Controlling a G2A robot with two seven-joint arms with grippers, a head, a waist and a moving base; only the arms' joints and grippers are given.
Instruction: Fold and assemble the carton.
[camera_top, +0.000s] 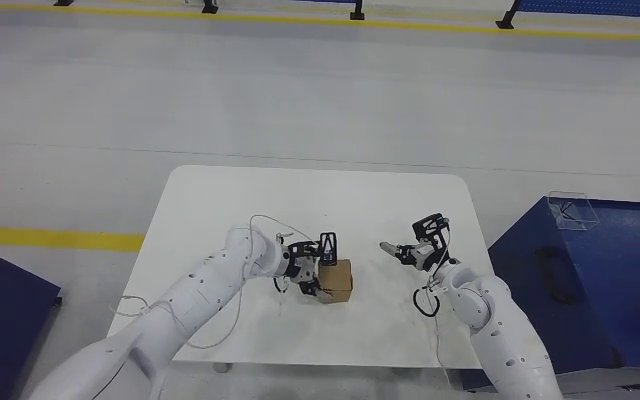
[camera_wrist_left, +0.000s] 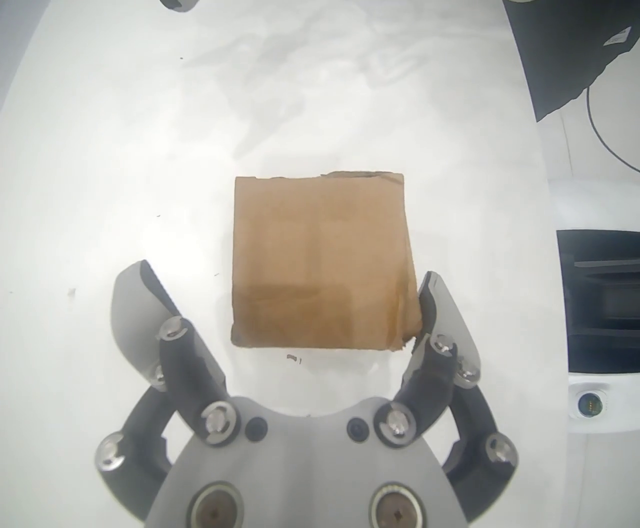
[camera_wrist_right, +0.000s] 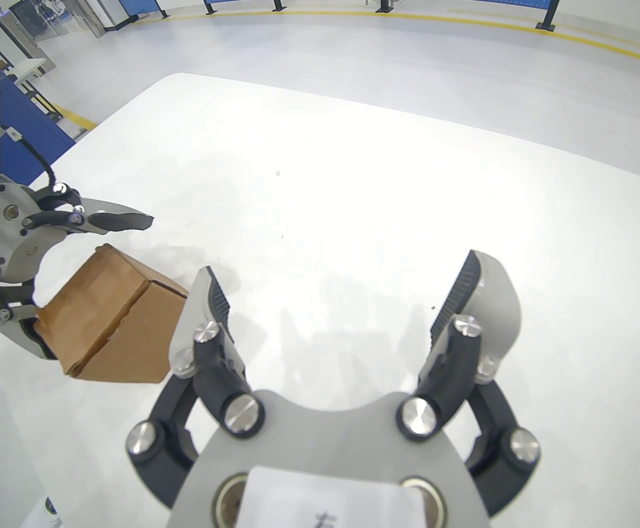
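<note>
Closed carton (camera_wrist_left: 320, 250) against gaping left claw (camera_wrist_left: 286, 272)

White arms (camera_top: 200, 290) trail thin cables (camera_wrist_right: 36, 156); left hand (camera_wrist_left: 286, 270) and right hand (camera_wrist_right: 339, 262) are grey with black links, silver screws.

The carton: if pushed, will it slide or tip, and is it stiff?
It probably slides: the carton sits flat on the smooth table. Being plain cardboard, it is likely light. Its torn corner edge suggests walls may dent if squeezed.

Brown carton (camera_wrist_left: 320, 260) folded into closed box, resting on white table (camera_wrist_left: 150, 150).
</note>
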